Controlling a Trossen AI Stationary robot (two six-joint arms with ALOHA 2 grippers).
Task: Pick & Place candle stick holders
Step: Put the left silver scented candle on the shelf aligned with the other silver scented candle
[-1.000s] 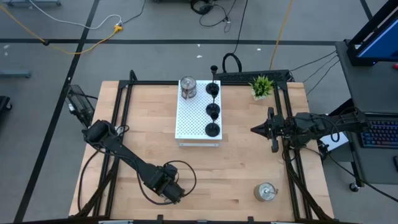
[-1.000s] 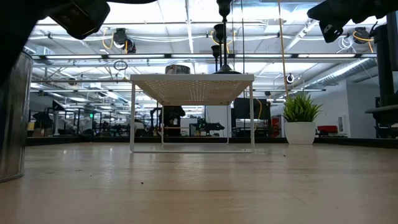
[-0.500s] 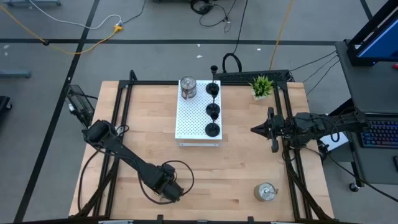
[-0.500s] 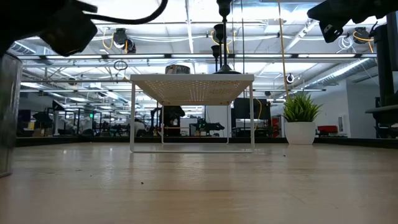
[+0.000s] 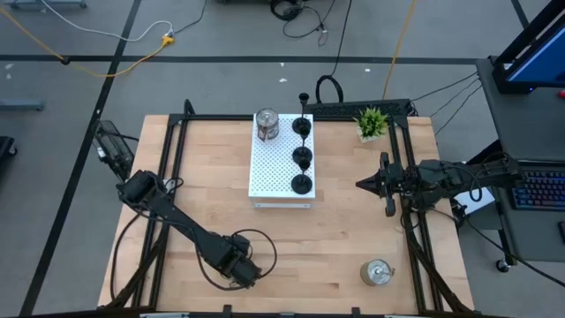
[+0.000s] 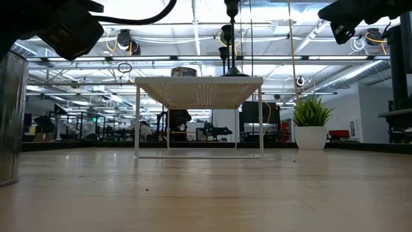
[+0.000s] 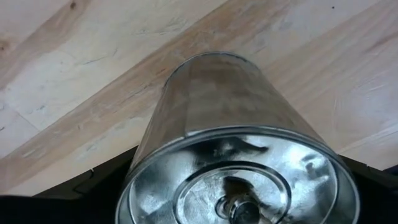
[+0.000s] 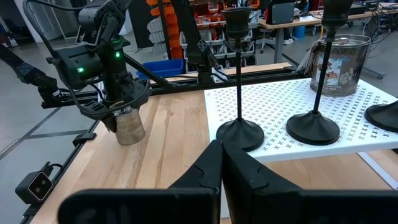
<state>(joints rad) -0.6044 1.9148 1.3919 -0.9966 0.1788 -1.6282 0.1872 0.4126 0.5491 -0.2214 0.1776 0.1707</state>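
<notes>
- Left gripper (image 5: 240,268) is open around a silver candle stick holder (image 7: 236,155), which is sitting upright on the table (image 5: 335,238).
- Beyond it, three black holders (image 5: 302,157) and another silver holder (image 5: 267,125) are standing on the white board (image 5: 272,172).
- Right gripper (image 5: 364,184) is waiting with fingers closed, empty, beside the board.

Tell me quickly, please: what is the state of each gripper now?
Left gripper: open around a silver candle stick holder near the table's front edge.
Right gripper: closed, empty, at the table's right side.
</notes>
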